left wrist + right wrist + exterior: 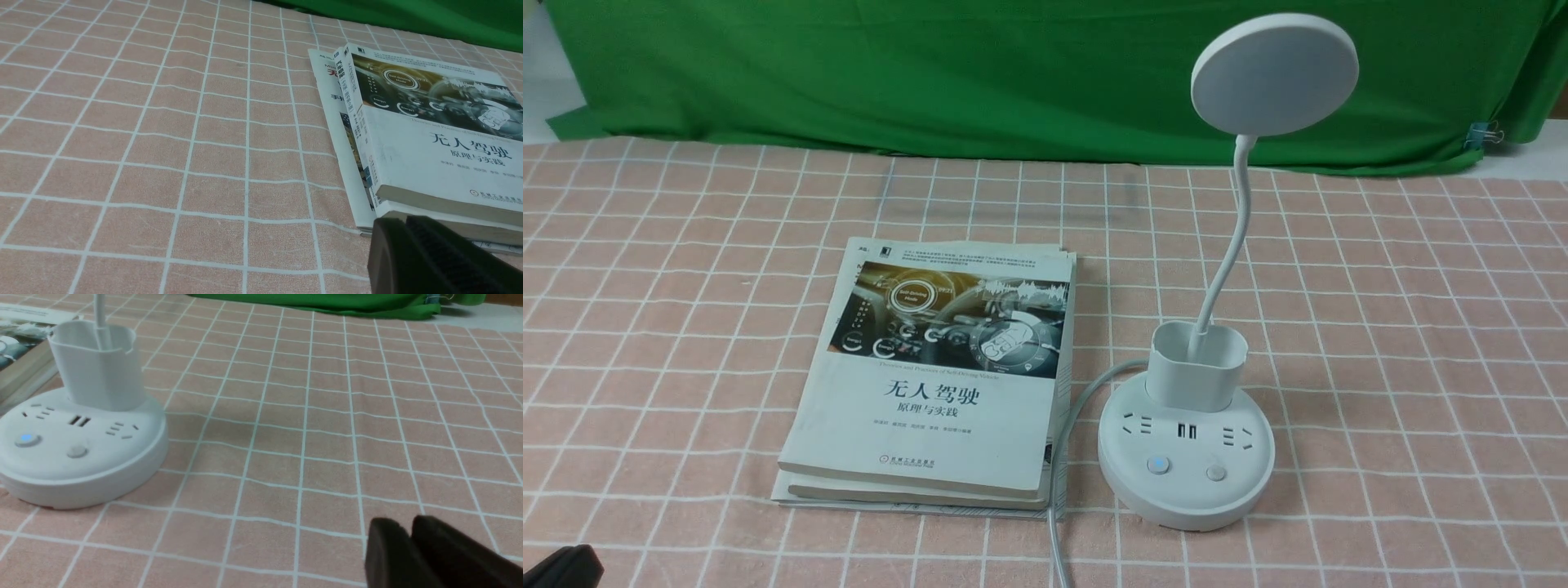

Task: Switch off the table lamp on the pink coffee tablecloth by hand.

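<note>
White lamp upright on pink cloth, right of books; disc looks unlit. My right claw, well apart from lamp, has tips slightly parted; left claw's together. Switching-off seems done; next, probably just rest.

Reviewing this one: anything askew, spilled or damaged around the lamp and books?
Nothing looks spilled or damaged. Only the book stack is slightly untidy: its layers don't line up. The lamp stands on its base.
</note>
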